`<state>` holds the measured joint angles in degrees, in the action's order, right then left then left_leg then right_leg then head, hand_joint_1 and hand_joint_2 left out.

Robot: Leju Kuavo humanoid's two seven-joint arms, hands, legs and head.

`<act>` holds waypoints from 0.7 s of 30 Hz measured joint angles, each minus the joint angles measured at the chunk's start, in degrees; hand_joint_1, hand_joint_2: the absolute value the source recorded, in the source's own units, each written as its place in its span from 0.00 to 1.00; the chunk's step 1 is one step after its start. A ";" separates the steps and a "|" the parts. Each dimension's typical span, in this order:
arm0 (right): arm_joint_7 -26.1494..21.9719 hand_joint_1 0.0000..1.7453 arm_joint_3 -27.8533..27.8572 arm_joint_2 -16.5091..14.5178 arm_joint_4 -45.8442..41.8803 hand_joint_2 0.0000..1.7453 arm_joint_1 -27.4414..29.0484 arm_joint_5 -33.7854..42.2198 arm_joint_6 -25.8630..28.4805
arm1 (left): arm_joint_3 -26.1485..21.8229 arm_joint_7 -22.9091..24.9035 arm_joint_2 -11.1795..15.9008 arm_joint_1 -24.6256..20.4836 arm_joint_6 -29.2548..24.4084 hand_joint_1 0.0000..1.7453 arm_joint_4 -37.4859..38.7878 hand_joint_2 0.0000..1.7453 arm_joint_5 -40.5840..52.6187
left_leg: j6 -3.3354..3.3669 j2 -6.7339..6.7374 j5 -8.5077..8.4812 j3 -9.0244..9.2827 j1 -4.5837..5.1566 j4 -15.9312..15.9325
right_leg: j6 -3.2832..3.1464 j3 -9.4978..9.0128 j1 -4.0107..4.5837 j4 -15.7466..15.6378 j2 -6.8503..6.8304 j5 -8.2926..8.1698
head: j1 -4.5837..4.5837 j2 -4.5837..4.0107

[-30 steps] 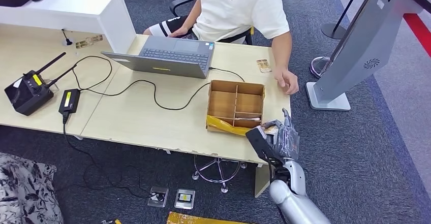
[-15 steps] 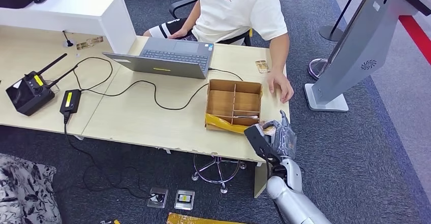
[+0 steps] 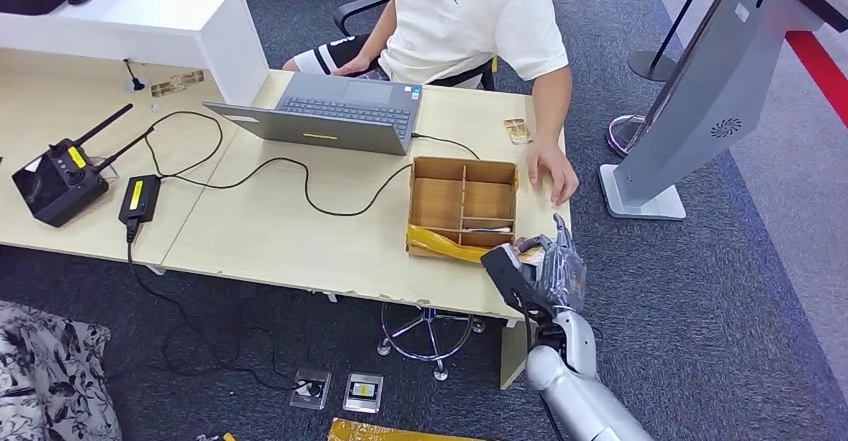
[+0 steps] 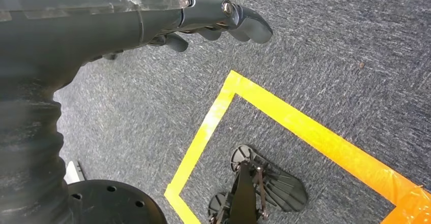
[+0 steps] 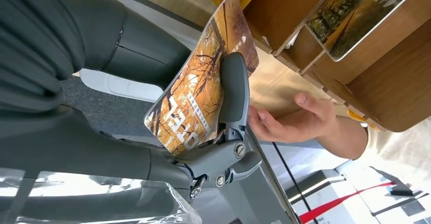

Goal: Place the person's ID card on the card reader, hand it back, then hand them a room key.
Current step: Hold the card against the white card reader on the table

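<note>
My right hand (image 3: 546,268) hovers at the table's near right corner, just past the wooden box (image 3: 463,204). It pinches a room key card (image 5: 199,89) printed with orange autumn trees, one finger (image 5: 233,87) lying across its face. A second such card (image 5: 363,13) stands in a box compartment. The person's hand (image 3: 553,172) rests palm down on the table beside the box, a short way beyond my held card. A small card (image 3: 516,130) lies on the table near the person. My left hand (image 4: 152,21) hangs over the carpet, holding nothing.
A grey laptop (image 3: 330,111) with its cable sits left of the box. A black device with antennas (image 3: 55,176) and a power brick (image 3: 137,198) lie far left. A grey kiosk stand (image 3: 690,91) rises at the right. Yellow floor tape (image 4: 284,117) shows under my left hand.
The person's hand has slid a little closer to the box. My right hand keeps the key card at nearly the same spot.
</note>
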<state>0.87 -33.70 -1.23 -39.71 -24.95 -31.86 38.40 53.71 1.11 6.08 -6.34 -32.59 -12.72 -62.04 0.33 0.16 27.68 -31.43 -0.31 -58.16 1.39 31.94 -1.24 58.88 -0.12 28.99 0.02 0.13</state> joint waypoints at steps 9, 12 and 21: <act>-0.20 1.00 3.05 0.68 -2.61 1.00 1.19 -1.58 0.05 | 0.40 0.00 0.02 0.02 -0.11 0.00 0.02 1.00 -0.39 | 0.05 -0.03 -0.02 -0.17 0.01 0.00 | 0.03 0.06 0.00 -0.07 -0.07 -0.02 | -0.01 0.00; -0.25 1.00 4.17 1.15 -3.92 1.00 1.73 -1.92 0.07 | 0.48 0.00 0.05 0.03 -0.16 0.00 0.02 1.00 -0.54 | 0.05 -0.02 -0.01 -0.23 0.01 -0.01 | 0.05 0.14 -0.01 -0.08 -0.05 -0.03 | -0.01 0.00; -0.75 1.00 8.08 2.43 -8.71 1.00 3.01 -1.48 0.07 | 0.53 -0.02 0.15 0.04 -0.22 0.00 0.04 1.00 -0.93 | 0.06 -0.03 -0.01 -0.34 0.00 -0.01 | 0.06 0.24 0.00 -0.10 -0.04 -0.04 | -0.01 0.00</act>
<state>0.12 -25.62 1.20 -48.43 -21.94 -33.34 38.47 54.24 1.09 6.23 -6.30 -32.81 -12.68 -62.96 0.39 0.13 27.68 -31.77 -0.31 -58.17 1.46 32.18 -1.24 58.78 -0.17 28.95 0.01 0.13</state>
